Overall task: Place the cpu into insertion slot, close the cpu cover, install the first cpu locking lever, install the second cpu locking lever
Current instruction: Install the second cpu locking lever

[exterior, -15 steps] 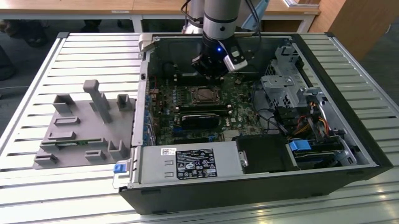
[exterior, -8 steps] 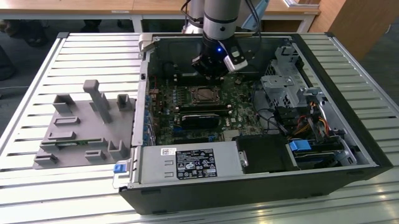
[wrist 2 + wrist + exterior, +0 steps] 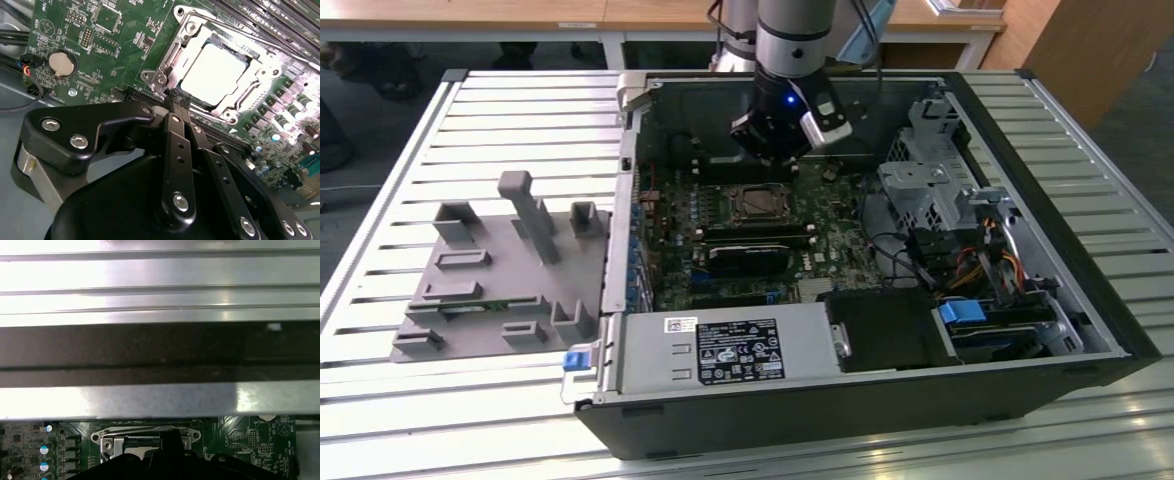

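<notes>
In the second wrist view the gripper (image 3: 175, 97) has its fingers pressed together, empty, tips just beside the cpu cover (image 3: 187, 35). The cover lies flat over the insertion slot (image 3: 150, 78), framing the seated cpu (image 3: 216, 71)

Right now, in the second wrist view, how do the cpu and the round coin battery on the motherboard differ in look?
The cpu is square with a pale, brightly lit flat face; the coin battery is round and duller silver. The cpu looks larger in this view than the coin battery. The cpu lies inside the silver cpu cover frame; the coin battery sits in its own round holder, apart from the socket. Both are flat metal-faced parts lying on the green motherboard.
</notes>
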Action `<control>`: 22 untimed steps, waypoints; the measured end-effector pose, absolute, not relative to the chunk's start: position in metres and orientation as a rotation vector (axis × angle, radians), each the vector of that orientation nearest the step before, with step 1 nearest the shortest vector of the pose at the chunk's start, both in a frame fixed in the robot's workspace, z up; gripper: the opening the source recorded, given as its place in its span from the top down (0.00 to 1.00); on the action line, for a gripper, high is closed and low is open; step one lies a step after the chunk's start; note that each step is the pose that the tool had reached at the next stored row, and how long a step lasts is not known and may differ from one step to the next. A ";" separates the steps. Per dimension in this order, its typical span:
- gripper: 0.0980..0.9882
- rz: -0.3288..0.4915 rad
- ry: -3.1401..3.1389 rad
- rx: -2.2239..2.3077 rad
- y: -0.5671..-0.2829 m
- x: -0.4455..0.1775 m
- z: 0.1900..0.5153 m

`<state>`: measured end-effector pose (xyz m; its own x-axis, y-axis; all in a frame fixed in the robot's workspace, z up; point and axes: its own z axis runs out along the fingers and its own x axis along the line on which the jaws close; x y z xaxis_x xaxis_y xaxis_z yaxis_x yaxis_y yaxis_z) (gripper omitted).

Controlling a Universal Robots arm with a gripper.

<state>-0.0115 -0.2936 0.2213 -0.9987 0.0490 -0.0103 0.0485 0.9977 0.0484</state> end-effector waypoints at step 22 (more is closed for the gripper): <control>0.99 0.063 3.128 0.092 -0.298 -0.012 0.233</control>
